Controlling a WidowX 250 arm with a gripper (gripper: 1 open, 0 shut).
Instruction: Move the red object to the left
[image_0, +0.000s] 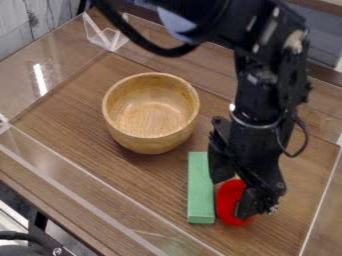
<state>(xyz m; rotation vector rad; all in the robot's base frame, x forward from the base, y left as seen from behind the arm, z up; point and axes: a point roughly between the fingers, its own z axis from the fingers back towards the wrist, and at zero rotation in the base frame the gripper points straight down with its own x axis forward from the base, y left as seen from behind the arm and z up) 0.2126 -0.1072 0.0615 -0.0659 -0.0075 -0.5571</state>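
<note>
The red object (230, 204), a small rounded toy strawberry, lies on the wooden table at the front right, partly covered by the arm. My black gripper (249, 196) points straight down over it and is open, one finger on each side of the strawberry. I cannot tell whether the fingers touch it. Its green top is hidden behind the gripper.
A long flat green block (201, 187) lies just left of the strawberry, close to my left finger. A wooden bowl (151, 112) stands further back to the left. Clear acrylic walls (40, 165) ring the table, and a clear folded stand (104, 34) sits at the back left.
</note>
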